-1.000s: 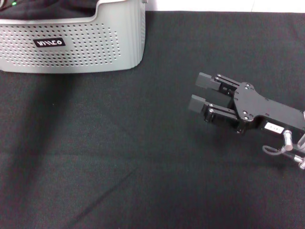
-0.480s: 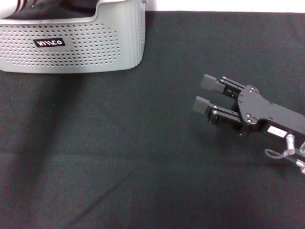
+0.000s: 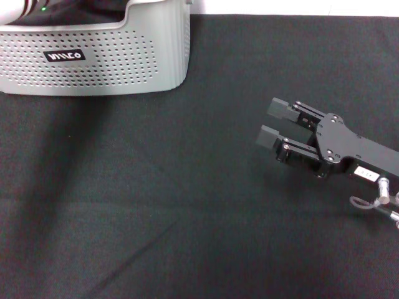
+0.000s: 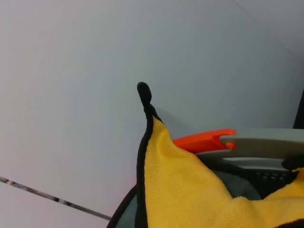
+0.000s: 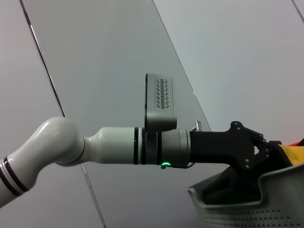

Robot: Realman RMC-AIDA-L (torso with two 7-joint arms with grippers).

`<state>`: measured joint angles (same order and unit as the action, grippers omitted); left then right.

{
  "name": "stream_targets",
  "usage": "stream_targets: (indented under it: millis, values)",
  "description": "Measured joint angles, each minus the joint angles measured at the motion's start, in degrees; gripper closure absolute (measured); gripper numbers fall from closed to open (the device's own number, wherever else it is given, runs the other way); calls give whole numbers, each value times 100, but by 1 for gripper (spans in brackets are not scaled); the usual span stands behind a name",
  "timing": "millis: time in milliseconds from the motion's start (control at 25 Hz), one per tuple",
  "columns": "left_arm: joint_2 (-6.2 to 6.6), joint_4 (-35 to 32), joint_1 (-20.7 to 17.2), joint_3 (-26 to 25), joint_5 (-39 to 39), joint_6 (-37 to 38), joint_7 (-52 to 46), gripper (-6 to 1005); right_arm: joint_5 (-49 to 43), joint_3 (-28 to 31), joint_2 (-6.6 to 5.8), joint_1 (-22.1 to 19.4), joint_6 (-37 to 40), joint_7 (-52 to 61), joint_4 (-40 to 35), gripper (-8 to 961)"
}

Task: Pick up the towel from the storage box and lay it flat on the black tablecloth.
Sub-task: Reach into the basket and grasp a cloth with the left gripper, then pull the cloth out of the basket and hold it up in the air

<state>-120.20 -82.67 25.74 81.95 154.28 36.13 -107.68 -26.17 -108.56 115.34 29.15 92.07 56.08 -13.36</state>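
Black tablecloth [image 3: 156,205]: covers the whole work surface in the head view; plain dark fabric, lying flat with faint creases.

Storage box [image 3: 93,59]: light grey perforated basket with a black logo label, standing on the tablecloth at the far left of the head view. Its rim [image 5: 247,192] also shows in the right wrist view.

Left arm [image 5: 118,145]: white and black, reaching level across the right wrist view to the box.

Left gripper [image 5: 259,152]: positioned at the box rim, low over its interior. Its fingers are closing and nearly together.

Right gripper [image 3: 274,124]: black, well above the tablecloth on the right, well apart from the box. Fingers stand parted with a clear gap; nothing between them.

Towel [image 4: 190,190]: at the box, orange-yellow face toward the left wrist camera, black stitched edging along its side. One corner [image 4: 144,92] stands up in a twisted point. A strip of yellow [image 5: 292,154] shows beside the left gripper.
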Motion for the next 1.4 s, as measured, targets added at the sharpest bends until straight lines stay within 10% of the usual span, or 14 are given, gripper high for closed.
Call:
stream_targets:
  millis: [280, 800, 1400]
  values:
    - [6, -78, -53, -31, -275, 45, -85, 977, 1, 2, 5, -6, -17, -1, 0, 219]
    - [31, -1133, -381, -756, -1998, 861, 26, 976, -33, 161, -10, -12, -23, -6, 6, 220]
    - [41, -2054, -916, -3259, -7175, 3688, 659, 975, -5, 160, -53, 3, -217, -225, 9, 220]
